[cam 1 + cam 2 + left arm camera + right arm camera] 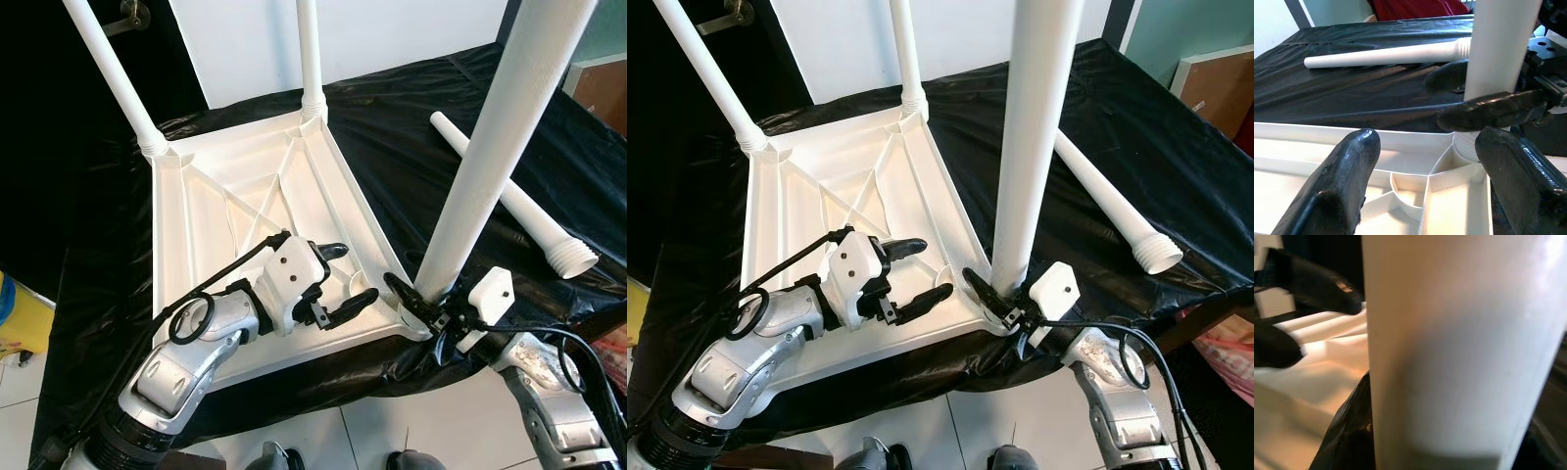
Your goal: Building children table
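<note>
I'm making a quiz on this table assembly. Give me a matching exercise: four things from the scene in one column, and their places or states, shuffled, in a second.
Column one:
1. Loose leg
2. Near-corner leg
3. Left hand
4. Tabletop

Column two:
A. Upside down on the black sheet
B. Open, over the tabletop's ribbed underside
C. Lying flat on the black sheet, beside the tabletop
D. Upright in a corner socket, gripped at its base by the right hand

Pairs: 1-C, 2-D, 3-B, 4-A

No readable text, label or number shows anywhere.
</note>
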Available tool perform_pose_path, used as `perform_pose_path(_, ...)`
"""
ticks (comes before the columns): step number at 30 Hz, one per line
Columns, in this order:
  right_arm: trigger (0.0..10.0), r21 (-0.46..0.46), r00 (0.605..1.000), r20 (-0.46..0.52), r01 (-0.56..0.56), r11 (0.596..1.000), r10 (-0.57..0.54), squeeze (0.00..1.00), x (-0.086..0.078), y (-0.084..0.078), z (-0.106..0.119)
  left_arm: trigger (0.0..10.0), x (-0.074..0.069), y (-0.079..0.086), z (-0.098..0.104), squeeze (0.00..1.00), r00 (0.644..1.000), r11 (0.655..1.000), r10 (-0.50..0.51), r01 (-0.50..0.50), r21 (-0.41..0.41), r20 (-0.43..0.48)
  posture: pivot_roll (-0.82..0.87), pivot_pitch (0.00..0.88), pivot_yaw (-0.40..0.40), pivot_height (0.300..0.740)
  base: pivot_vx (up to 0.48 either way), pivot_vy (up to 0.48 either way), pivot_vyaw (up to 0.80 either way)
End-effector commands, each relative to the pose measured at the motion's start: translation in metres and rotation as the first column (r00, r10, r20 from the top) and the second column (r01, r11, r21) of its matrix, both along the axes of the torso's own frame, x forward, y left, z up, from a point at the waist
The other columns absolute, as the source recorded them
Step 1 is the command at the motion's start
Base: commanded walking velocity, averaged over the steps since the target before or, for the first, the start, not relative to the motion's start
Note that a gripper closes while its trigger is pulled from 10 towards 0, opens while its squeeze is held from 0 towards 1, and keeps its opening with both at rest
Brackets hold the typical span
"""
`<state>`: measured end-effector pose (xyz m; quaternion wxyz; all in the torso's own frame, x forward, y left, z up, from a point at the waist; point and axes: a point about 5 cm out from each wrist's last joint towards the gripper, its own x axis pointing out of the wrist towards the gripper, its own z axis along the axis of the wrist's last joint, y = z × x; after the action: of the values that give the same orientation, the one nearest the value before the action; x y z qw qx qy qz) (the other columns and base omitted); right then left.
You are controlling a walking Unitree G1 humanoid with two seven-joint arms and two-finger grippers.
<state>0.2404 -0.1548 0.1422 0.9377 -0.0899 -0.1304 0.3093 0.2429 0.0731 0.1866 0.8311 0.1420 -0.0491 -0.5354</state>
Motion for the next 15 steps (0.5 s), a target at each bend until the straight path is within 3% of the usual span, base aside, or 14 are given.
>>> perform_pose_path(1,10.0,-0.015,0.993,-0.095,0.066,0.998,-0.067,0.00,-0.001,0.000,-0.017,10.0,-0.005,0.001,0.002,0.00,0.998,0.998,-0.065,0.065,0.022,-0.003,-0.05,0.136,0.100,0.740,0.000,0.000,0.00)
perform_pose_path(3,10.0,-0.011,0.992,-0.082,0.099,0.995,-0.100,0.00,-0.001,0.001,-0.017,10.0,-0.005,0.001,0.002,0.00,0.998,0.998,-0.064,0.064,0.022,-0.003,-0.05,0.137,0.101,0.740,0.000,0.000,0.00)
perform_pose_path(6,10.0,0.023,0.967,-0.100,0.239,0.971,-0.235,0.00,-0.004,0.002,-0.025,10.0,-0.006,0.001,0.002,0.00,0.998,0.998,-0.064,0.064,0.019,-0.006,-0.06,0.139,0.104,0.740,0.000,0.000,0.00)
perform_pose_path(11,10.0,0.014,0.949,-0.113,0.299,0.954,-0.296,0.00,-0.005,0.001,-0.030,10.0,-0.006,0.000,0.002,0.00,0.998,0.998,-0.066,0.066,0.019,-0.007,-0.06,0.141,0.104,0.740,0.000,0.000,0.00)
perform_pose_path(13,10.0,-0.002,0.926,-0.109,0.362,0.932,-0.360,0.00,-0.003,-0.001,-0.032,10.0,-0.006,0.000,0.002,0.00,0.998,0.997,-0.068,0.068,0.019,-0.007,-0.06,0.142,0.107,0.740,0.000,0.000,0.00)
perform_pose_path(15,10.0,-0.004,0.859,-0.119,0.500,0.866,-0.497,0.00,0.003,-0.005,-0.036,10.0,-0.006,-0.001,0.002,0.00,0.997,0.997,-0.072,0.072,0.017,-0.008,-0.07,0.143,0.105,0.740,0.000,0.000,0.00)
